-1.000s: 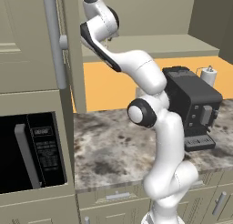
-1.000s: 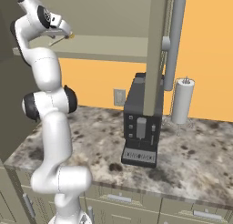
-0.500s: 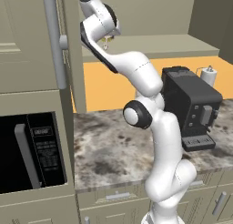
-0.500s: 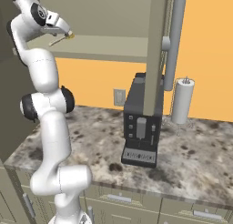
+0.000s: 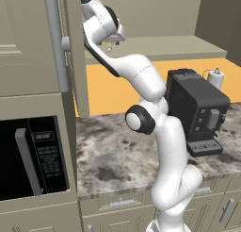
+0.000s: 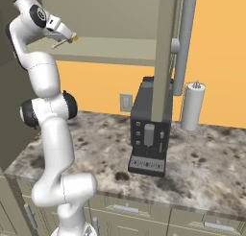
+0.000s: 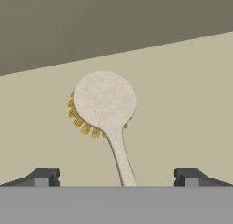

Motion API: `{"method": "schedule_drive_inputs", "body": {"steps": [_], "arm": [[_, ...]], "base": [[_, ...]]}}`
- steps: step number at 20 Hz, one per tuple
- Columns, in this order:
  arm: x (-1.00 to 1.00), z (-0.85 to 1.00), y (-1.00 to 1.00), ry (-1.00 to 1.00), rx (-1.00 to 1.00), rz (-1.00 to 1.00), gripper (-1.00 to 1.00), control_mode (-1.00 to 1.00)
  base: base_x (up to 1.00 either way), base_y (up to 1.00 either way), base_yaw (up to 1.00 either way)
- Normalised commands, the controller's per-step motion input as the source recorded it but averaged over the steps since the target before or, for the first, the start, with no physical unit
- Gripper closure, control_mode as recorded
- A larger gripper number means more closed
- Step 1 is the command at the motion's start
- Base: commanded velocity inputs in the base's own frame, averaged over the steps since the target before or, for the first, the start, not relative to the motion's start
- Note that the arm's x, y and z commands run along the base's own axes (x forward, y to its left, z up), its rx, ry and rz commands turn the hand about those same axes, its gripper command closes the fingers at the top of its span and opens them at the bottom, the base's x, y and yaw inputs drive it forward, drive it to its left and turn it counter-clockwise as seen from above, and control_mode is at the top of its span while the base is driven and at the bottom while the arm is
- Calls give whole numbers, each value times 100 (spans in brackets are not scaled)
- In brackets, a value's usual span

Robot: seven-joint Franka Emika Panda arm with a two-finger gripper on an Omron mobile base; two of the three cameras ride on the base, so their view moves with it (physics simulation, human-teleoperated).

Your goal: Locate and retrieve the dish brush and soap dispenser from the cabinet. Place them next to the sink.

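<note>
Dish brush (image 7: 105, 104) lies on cabinet (image 7: 191, 95) shelf; tool (image 7: 116, 176) spread wide, nothing gripped.

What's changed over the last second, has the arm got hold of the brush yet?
Not yet. The arm swung its hand to the left and slightly down at the cabinet shelf, bringing the tool over the dish brush. Its fingers stand wide apart either side of the brush stem, not closed on it. The brush lies on the shelf as before; the coffee machine and paper-towel roll have not moved.
</note>
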Motion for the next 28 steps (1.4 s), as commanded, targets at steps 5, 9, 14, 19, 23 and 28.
{"method": "schedule_drive_inputs", "body": {"steps": [5,9,14,19,23,28], "arm": [[0,-41,0,-7,8,0,-100,-100],[-7,-38,0,-5,9,0,100,-100],[-5,-33,-2,-6,8,-1,100,-100],[-1,-12,-2,-8,0,0,100,-100],[-14,-24,-18,-10,0,7,100,-100],[-10,-6,-29,-9,2,20,100,-100]], "base": [[0,0,0],[0,0,0],[0,0,0],[0,0,0],[0,0,0],[0,0,0]]}}
